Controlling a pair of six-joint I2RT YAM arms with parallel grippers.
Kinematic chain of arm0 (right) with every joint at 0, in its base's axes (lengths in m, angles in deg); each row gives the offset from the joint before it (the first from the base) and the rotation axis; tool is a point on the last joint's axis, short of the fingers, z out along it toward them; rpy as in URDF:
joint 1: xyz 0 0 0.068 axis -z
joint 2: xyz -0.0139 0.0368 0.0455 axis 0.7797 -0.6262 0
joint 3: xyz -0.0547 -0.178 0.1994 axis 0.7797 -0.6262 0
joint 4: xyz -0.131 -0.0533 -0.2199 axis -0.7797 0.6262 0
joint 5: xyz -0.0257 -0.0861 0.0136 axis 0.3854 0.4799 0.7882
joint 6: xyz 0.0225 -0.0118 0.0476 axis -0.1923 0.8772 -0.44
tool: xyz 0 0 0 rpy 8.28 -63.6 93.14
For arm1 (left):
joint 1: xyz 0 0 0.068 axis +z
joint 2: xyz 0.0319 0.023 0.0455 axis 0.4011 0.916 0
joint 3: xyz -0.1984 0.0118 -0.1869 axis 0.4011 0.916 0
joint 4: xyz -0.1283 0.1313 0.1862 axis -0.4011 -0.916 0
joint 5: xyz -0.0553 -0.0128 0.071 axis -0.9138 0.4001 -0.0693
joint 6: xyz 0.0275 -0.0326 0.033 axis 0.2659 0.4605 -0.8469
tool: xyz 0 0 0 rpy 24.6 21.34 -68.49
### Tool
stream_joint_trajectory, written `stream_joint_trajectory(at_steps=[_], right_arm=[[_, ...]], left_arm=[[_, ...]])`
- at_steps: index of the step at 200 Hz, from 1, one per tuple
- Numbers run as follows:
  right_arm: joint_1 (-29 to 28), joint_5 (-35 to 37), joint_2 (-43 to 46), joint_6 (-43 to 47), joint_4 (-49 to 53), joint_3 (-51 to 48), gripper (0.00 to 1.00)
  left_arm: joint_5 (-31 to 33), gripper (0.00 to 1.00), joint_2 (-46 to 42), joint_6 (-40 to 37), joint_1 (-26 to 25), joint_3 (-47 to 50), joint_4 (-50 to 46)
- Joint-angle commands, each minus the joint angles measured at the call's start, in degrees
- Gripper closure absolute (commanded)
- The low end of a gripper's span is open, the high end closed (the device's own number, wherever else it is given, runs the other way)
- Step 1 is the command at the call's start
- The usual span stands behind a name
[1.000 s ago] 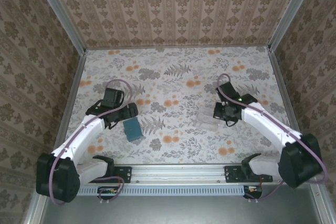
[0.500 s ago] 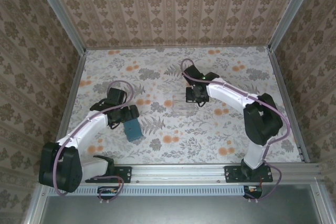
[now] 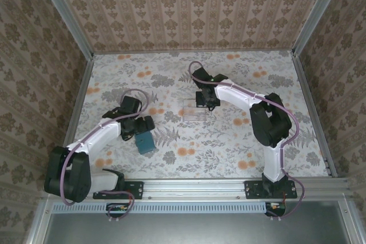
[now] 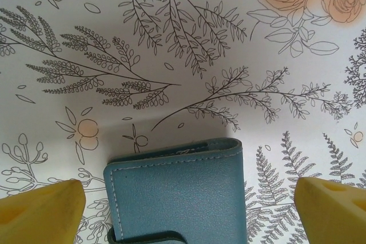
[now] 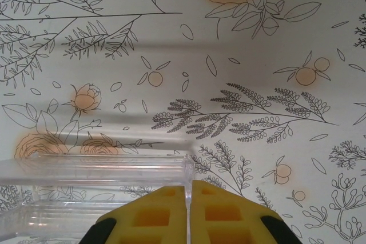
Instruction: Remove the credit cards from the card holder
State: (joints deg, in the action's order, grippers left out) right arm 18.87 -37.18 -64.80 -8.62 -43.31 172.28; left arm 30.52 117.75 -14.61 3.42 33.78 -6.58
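Our left gripper (image 4: 187, 212) stands wide open. Its yellow fingers (image 4: 40, 210) are spread to either side of the card holder (image 4: 177, 192), and neither one touches it. We read this as a straddle: the jaws are lined up over the holder's two long sides so that closing them would pin it. The card holder lies flat and folded shut between those fingers, teal cover up. Its stitched edge points away from the wrist, and a dark tab (image 4: 146, 236) shows at its near edge. In the top view it lies just on the near side of the left gripper (image 3: 143, 127), partly under it, on the flowered table (image 3: 229, 141).

We see no credit cards. With the cover closed, we take them to be tucked inside, so the holder has yet to be opened.

Our right gripper (image 5: 187, 204) is clenched on the clear plastic tray (image 5: 91, 170), with a thin wall of the tray pinched between the pads. From above, the right gripper (image 3: 206, 100) and the tray (image 3: 193, 111) sit beyond the card holder and to its right, apart from it. We judge that the tray is being held as a place for the cards to go.
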Motion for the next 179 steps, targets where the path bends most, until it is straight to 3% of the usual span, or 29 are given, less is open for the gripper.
stream_joint_trajectory(at_steps=[1,90,152,179], right_arm=[[-0.59,1.26,-1.10,0.46,1.19,1.75,0.89],[-1.00,1.08,2.82,0.72,3.08,2.99,0.65],[-1.21,1.26,6.69,0.43,4.21,2.30,0.63],[-1.43,1.42,8.70,0.15,4.39,1.18,0.63]], left_arm=[[-0.84,0.04,1.06,1.19,-0.51,0.00,-0.18],[-1.89,0.03,5.99,2.19,-2.51,0.44,0.08],[-0.40,0.05,8.17,3.27,-4.42,0.96,-1.14],[-0.29,0.12,9.42,3.39,-4.82,0.99,-1.17]])
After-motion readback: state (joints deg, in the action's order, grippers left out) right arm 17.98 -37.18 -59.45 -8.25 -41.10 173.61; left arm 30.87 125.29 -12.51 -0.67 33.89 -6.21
